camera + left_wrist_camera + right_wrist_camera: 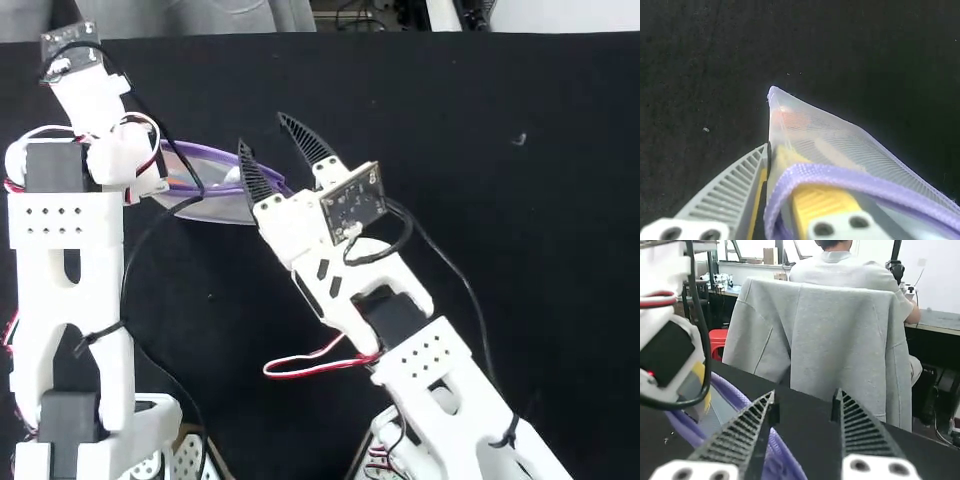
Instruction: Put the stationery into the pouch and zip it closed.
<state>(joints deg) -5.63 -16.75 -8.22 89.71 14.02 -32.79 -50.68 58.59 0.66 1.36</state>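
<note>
The pouch (205, 200) is clear mesh with a purple zip band (205, 155) along its edge. It is held above the black counter (520, 200) at about ten o'clock from the middle of the high view, between the two arms.

The left gripper (771, 150) has hold of it, its fingers clamped on the pouch's nine o'clock end. The grey ribbed finger (732, 192) lies outside the mesh. The yellow-padded finger (822, 200) sits behind the purple band, which curves across in front of it. I cannot tell whether that finger is inside the pouch's mouth or just behind the fabric.

In the left wrist view the mesh runs out from the fingers to a pointed corner, with dark counter behind. Something orange (782, 114) shows through the mesh near that corner, too blurred to name.

The right gripper (262, 130) comes in from five o'clock, its black fingers pointing toward eleven o'clock. They are spread apart with nothing between them. The finger nearer the pouch (255, 180) lies across the purple band at the pouch's three o'clock end; whether it touches the band or hangs above it I cannot tell. The other finger (308, 142) is over bare counter, at about one o'clock from the first.
</note>
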